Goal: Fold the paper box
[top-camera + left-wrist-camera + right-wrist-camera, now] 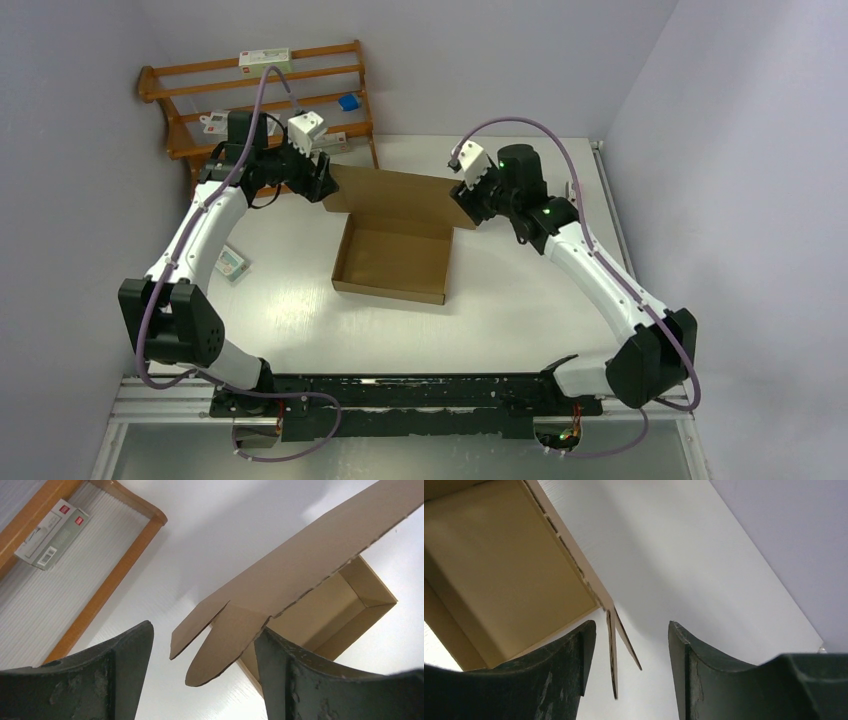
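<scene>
The brown paper box [392,262] stands in the middle of the table as a shallow open tray, with its lid flap [395,190] raised at the back. My left gripper [323,185] is open at the lid's left corner. In the left wrist view the two corner tabs [220,645] hang between its fingers [205,630] and are not pinched. My right gripper [466,205] is open at the lid's right corner. In the right wrist view two thin tab edges [613,655] hang between its fingers [631,625], nearer the left one.
A wooden rack [260,100] with small white packets stands at the back left, close behind the left arm; it also shows in the left wrist view [115,580]. A white packet [232,264] lies on the table left of the box. Walls enclose both sides.
</scene>
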Robot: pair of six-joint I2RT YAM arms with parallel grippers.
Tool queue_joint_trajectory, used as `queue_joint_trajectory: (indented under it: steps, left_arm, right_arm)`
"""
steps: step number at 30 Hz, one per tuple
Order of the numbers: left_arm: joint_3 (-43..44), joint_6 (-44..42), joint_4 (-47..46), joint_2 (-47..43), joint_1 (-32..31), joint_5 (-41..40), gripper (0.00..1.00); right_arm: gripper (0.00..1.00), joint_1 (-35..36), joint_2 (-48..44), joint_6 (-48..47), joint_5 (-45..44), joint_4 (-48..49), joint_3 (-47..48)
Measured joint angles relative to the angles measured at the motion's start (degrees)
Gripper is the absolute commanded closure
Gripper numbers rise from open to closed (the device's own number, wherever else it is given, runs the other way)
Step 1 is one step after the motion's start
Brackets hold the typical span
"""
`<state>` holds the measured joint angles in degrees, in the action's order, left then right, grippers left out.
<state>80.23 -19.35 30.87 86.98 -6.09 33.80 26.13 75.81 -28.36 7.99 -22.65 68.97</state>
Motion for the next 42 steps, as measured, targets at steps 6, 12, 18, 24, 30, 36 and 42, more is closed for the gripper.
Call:
queue_joint_trajectory:
  steps: [6, 12, 18, 24, 30, 36, 42]
  left_arm:
    - [0.0, -2.1, 0.0, 0.8, 0.0, 2.7, 0.3]
    - [0.0, -2.9, 0.0, 2.9, 0.0, 5.3, 0.55]
    - [-0.2, -3.4, -0.3, 2.8, 0.0, 5.4, 0.73]
    - [-1.4, -2.8, -1.0, 2.1, 0.0, 5.4, 0.85]
    - [-3.6, 1.4, -3.4, 0.0, -2.2, -0.2, 0.87]
    - [-4.5, 8.7, -4.5, -1.9, -5.3, -8.2, 0.88]
    - [-5.5, 16.3, -5.0, -3.3, -7.8, -13.2, 0.88]
  right_arm:
    - [0.54, -0.6, 2.8, -0.9, 2.1, -0.6, 0.5]
    - [0.74, -1.0, 2.9, -1.2, 3.0, -0.8, 0.5]
    - [0.86, -1.0, 2.9, -0.8, 3.3, -0.8, 0.5]
    - [0.97, -1.1, 2.9, 1.0, 3.4, -0.7, 0.5]
    - [1.0, -1.0, 2.9, 6.6, 2.9, -0.2, 0.5]
    - [1.0, -1.0, 2.9, 15.2, -0.3, 0.7, 0.5]
    - [1.0, 0.1, 2.5, 22.4, -4.8, 1.0, 0.5]
